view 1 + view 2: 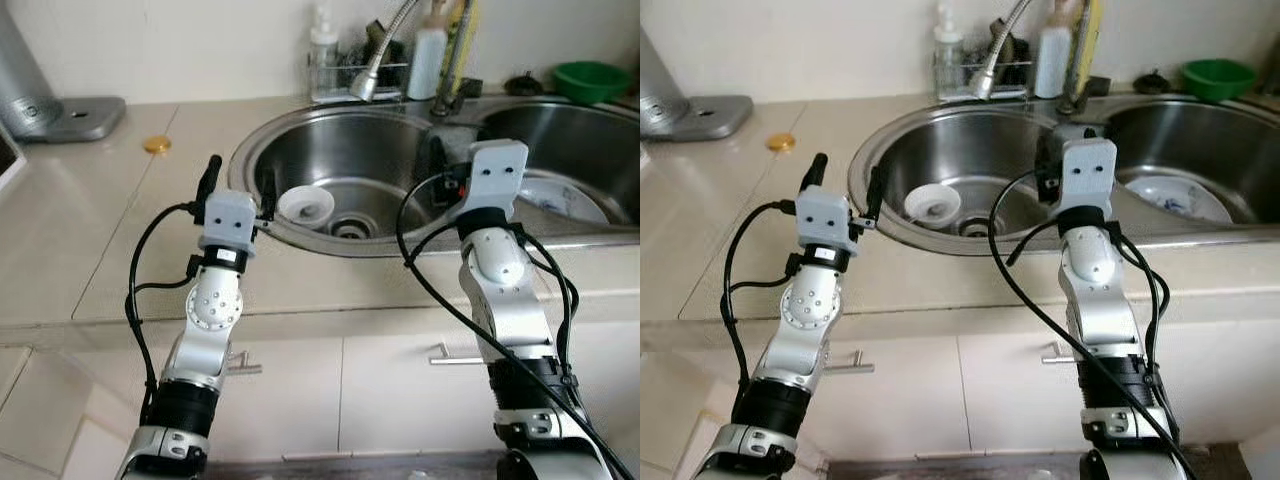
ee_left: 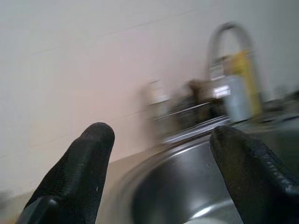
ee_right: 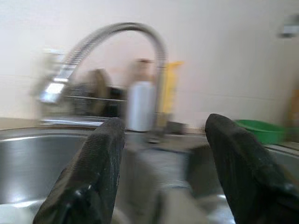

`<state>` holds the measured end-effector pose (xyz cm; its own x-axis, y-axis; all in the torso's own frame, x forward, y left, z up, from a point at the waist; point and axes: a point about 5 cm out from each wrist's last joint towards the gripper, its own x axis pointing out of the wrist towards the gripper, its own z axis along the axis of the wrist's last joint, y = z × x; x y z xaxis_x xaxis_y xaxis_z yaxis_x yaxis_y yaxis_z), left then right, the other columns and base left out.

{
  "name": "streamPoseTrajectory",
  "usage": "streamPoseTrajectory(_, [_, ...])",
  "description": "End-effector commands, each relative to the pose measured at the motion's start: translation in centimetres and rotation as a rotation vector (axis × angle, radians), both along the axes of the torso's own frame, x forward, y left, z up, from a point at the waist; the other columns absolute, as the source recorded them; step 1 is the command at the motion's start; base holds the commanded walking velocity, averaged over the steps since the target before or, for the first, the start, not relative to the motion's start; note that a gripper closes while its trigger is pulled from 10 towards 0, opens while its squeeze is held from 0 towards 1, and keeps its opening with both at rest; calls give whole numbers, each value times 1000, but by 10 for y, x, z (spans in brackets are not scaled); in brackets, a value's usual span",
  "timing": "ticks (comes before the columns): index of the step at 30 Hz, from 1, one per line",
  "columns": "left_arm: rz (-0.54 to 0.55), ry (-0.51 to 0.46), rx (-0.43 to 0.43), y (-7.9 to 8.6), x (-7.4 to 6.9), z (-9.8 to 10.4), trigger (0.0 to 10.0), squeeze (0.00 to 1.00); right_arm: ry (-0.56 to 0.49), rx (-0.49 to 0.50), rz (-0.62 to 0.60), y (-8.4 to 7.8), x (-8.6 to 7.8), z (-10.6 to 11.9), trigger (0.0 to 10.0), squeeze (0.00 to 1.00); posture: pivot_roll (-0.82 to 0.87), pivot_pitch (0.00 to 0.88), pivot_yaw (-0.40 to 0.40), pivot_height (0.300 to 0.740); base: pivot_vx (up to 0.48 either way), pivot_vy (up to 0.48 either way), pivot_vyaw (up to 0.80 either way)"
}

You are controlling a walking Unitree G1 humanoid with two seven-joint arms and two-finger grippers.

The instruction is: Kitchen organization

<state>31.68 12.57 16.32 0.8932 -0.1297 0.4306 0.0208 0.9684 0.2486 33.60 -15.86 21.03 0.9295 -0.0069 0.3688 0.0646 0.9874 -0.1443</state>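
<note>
While both arms are raised before the double sink (image 1: 300,130), the left gripper (image 1: 238,180) is held over its left rim, fingers apart. The right gripper (image 3: 161,154) is spread above the divider. A white bowl (image 1: 305,205) lies in the left basin.

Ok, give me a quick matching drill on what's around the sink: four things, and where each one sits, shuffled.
Things:
1. white bowl
2. green bowl
3. gold lid
4. white plate

Places:
A. counter, left of the sink
B. right basin
C. left basin, near the drain
D. counter behind the right basin

Pairs: 1-C, 2-D, 3-A, 4-B
</note>
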Motion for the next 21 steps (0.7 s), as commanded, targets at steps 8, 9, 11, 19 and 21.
streamPoseTrajectory(8, [-27, -31, -8, -6, -1, 6, 10000, 0, -72, -11, -11, -5, -4, 11, 10000, 0, -159, 0, 43, 740, 0, -180, -800])
streamPoseTrajectory(9, [-28, -34, -8, -7, -1, 6, 10000, 0, -81, -12, -5, -4, -5, 12, 10000, 0, -160, 0, 42, 740, 0, 0, -800])
streamPoseTrajectory(11, [-30, -36, -9, -8, -1, 6, 10000, 0, -84, -12, -2, -3, -5, 12, 10000, 0, -159, 0, 42, 740, 0, 0, -800])
streamPoseTrajectory(19, [-46, -21, -18, -9, -1, 4, 10000, 0, -88, -14, 6, -2, -5, 11, 10000, 0, -159, 0, 41, 740, 0, 272, -800])
streamPoseTrajectory(21, [-47, -22, -17, -9, -1, 4, 10000, 0, -89, -14, 8, -2, -5, 11, 10000, 0, -159, 0, 41, 740, 0, 480, -800])
